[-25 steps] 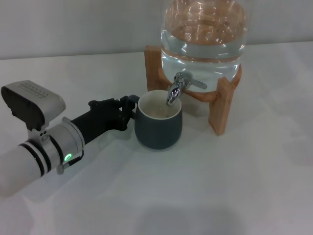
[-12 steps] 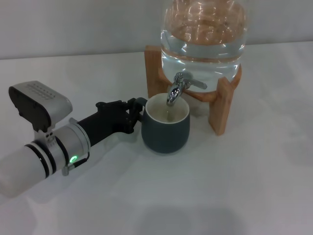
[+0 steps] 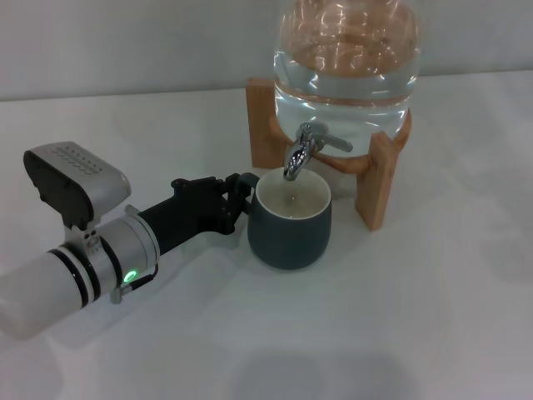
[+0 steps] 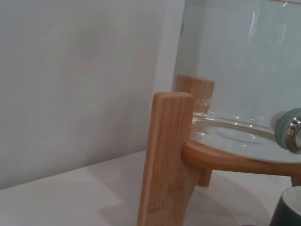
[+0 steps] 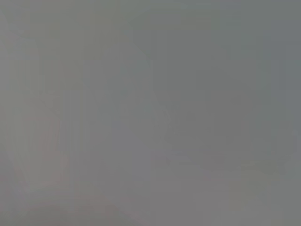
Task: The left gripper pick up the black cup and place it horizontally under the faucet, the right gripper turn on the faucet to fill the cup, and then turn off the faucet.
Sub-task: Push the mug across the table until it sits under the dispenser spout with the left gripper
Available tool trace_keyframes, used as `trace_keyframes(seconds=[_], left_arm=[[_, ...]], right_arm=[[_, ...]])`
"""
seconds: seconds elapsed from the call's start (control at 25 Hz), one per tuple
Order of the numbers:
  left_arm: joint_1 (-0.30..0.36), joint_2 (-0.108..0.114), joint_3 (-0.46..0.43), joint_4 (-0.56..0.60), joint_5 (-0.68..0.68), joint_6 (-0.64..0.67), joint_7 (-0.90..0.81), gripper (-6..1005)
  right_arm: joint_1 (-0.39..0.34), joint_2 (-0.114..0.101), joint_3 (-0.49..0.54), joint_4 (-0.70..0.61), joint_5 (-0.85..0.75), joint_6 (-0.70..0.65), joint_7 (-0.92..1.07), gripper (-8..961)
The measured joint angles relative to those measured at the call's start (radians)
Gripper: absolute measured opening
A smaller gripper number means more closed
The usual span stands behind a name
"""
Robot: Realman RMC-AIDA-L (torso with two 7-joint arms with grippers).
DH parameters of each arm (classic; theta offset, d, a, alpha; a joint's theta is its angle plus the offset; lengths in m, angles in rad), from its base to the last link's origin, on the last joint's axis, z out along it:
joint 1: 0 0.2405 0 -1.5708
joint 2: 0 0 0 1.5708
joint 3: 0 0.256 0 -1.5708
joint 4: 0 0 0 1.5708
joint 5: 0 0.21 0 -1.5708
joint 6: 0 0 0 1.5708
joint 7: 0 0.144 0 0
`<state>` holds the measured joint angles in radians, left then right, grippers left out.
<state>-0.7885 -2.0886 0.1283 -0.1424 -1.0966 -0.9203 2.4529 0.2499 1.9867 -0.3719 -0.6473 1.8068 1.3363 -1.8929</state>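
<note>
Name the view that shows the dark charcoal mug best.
The head view: the whole dark charcoal mug stands under the chrome faucet. The left wrist view catches only a sliver of its rim; the right wrist view shows nothing of it.

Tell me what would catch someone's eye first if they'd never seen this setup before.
Probably the big glass water jug on its wooden stand at the back of the white table, with a shiny faucet sticking out in front. Right under the spout stands a dark cup with a pale inside. From the left, the white arm's black left gripper reaches to the cup's side.
</note>
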Motion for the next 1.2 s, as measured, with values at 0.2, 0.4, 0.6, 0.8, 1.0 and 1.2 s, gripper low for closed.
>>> trace_keyframes(seconds=[0.2, 0.4, 0.6, 0.8, 1.0, 1.2], left_arm=[[-0.001, 0.002, -0.002, 0.004, 0.008, 0.000, 0.000, 157], [-0.002, 0.002, -0.005, 0.007, 0.011, -0.001, 0.000, 187], [-0.001, 0.003, -0.007, 0.010, 0.011, 0.001, -0.003, 247], [-0.001, 0.004, -0.007, 0.019, 0.011, 0.002, -0.005, 249], [-0.002, 0.004, -0.007, 0.019, 0.011, 0.005, -0.006, 252], [-0.001, 0.004, -0.007, 0.018, 0.008, 0.009, -0.006, 254]], right_arm=[[0.001, 0.000, 0.001, 0.000, 0.000, 0.000, 0.000, 850], [0.005, 0.001, 0.005, 0.000, 0.000, 0.000, 0.000, 850], [0.007, 0.001, 0.008, 0.000, 0.000, 0.000, 0.000, 850], [0.010, 0.001, 0.008, 0.000, 0.000, -0.002, 0.000, 850], [0.013, 0.001, 0.008, 0.000, 0.000, -0.003, 0.000, 850], [0.014, 0.001, 0.010, 0.000, 0.000, -0.003, 0.000, 850]])
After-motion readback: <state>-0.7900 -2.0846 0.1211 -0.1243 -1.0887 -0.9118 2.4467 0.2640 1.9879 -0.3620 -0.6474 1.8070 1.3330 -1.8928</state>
